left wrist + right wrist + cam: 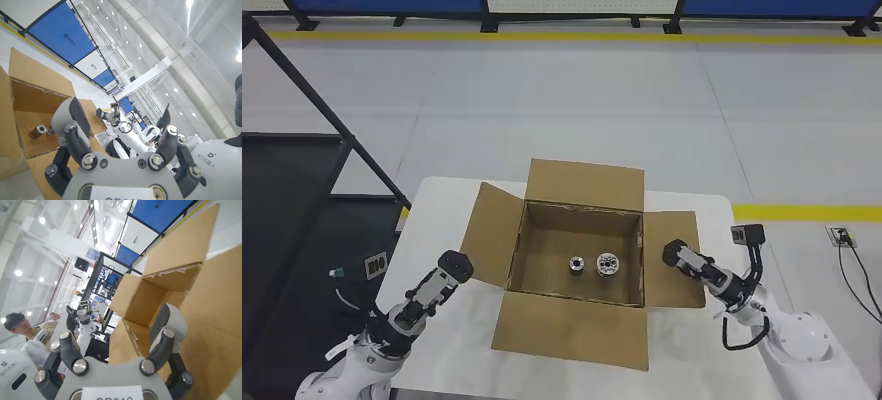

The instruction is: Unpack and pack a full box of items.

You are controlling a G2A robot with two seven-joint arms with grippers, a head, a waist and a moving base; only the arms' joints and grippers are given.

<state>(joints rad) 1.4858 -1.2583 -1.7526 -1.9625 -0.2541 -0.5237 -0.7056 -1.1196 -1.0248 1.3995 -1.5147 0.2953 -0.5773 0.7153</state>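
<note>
Top view: the open brown cardboard box [582,218] sat at frame centre on the white table [447,220], four flaps splayed. A small silver metal cylinder [576,264] and a round silver metal part [608,264] lay just beside each other on its floor.

Risk, as I judged it: both pieces are small, smooth and deep in the box. A reach could snag a flap or wall and shift the box, or a piece could slip out of a shallow pinch.

Left gripper [455,266], lower left of frame, hung beside the left flap, fingers wide apart, holding nothing. Right gripper [674,251], right of centre, hung over the right flap, likewise spread and empty. I could not tell whether it touched the flap.
</note>
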